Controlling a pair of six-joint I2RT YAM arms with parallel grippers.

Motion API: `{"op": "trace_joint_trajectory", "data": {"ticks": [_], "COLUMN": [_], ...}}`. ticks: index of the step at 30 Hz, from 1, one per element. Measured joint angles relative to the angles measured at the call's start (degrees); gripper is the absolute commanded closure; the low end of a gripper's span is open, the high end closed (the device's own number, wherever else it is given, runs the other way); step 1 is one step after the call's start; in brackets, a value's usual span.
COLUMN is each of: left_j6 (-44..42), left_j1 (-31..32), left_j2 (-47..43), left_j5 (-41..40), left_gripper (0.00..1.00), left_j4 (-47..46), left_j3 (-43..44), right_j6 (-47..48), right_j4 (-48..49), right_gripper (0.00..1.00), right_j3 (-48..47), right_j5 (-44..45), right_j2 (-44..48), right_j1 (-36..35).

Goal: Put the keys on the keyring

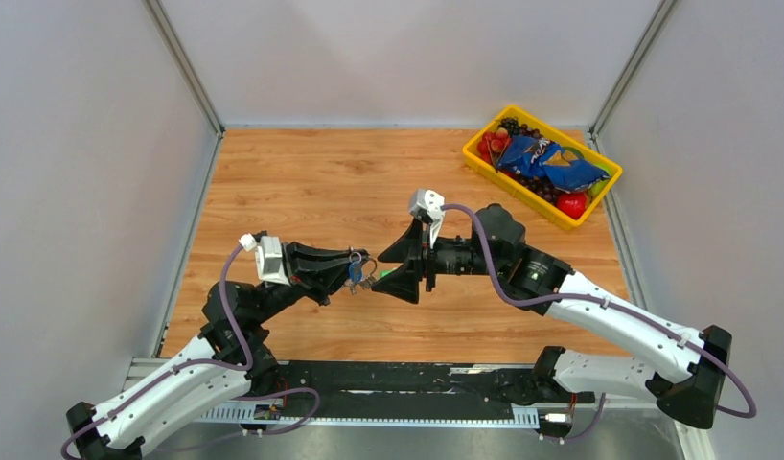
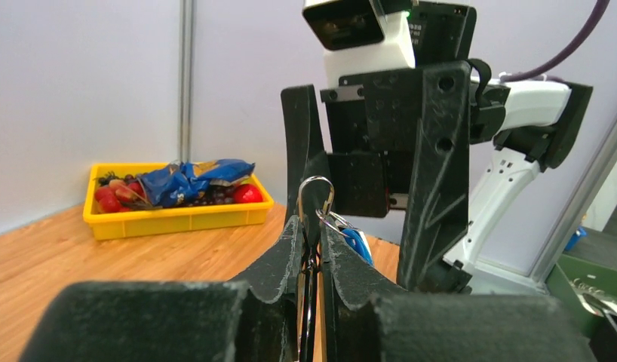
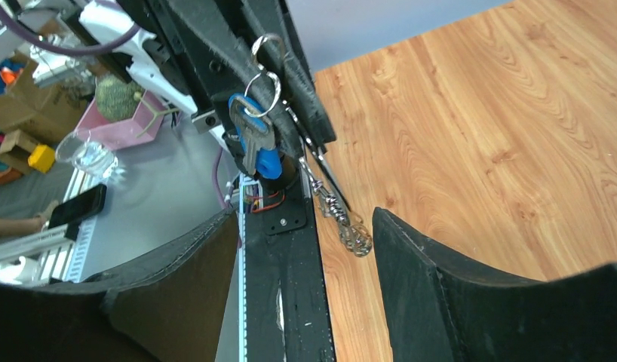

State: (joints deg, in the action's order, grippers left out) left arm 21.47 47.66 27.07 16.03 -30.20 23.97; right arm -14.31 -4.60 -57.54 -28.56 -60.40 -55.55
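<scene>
The left fingers (image 1: 357,271) are standing narrow and pinching the keyring (image 2: 314,179) between their tips, holding it up above the tabletop (image 1: 321,182) near the middle front. In the left wrist view the wire loop is poking up out of the thin slot between the two tips. A blue-tagged key (image 3: 254,143) is hanging from the loop on the side of the left fingers, its metal blade pointing down. A short metal chain (image 3: 342,219) is dangling below the ring, clear of the wood.

The right fingers (image 3: 305,219) are facing the left ones head-on, just beside them, and are standing wide apart. In the right wrist view the end of the chain is showing between their tips, and the ring and the blue key are hanging in front of the gap without touching either finger.

In the top view a small bright green piece (image 1: 384,280) is showing right at the lower right finger. The pictures are not making clear whether it is touching that finger or lying on the wood under it. A plain dark key is not clearly showing in any view.

A yellow bin (image 1: 484,165) holding red fruit, dark grapes and a blue snack bag is sitting at the far right corner of the tabletop, well apart from both arms.
</scene>
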Motion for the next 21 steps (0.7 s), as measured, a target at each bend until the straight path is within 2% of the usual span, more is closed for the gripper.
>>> {"op": "trace_joint_trajectory", "data": {"ticks": [4, 7, 12, 18, 21], "left_j6": [2.14, 3.8, 6.6, 9.77, 11.28], "left_j1": [0.0, 0.0, 0.0, 0.0, 0.0], "left_j2": [0.0, 0.0, 0.0, 0.0, -0.11], "left_j5": [-0.11, -0.11, -0.09, -0.11, -0.85], "left_gripper": [0.83, 0.82, 0.8, 0.78, 0.73], "left_j4": [-1.09, -1.86, -2.71, -3.76, -4.0], "left_j3": [0.0, 0.0, 0.0, 0.0, 0.0], "right_j6": [2.54, 3.76, 5.18, 5.92, 6.23], "right_j4": [-0.79, -1.01, -1.2, -1.18, -1.27], "right_gripper": [0.36, 0.43, 0.65, 1.0, 1.0], "right_j3": [-0.26, -0.42, -1.84, -2.93, -3.15], "right_j5": [0.02, 0.11, 0.63, 1.51, 1.68], "right_j2": [-1.03, -1.49, -2.27, -2.32, -2.29], "right_j1": [-1.62, -2.14, -2.71, -3.41, -3.76]}}
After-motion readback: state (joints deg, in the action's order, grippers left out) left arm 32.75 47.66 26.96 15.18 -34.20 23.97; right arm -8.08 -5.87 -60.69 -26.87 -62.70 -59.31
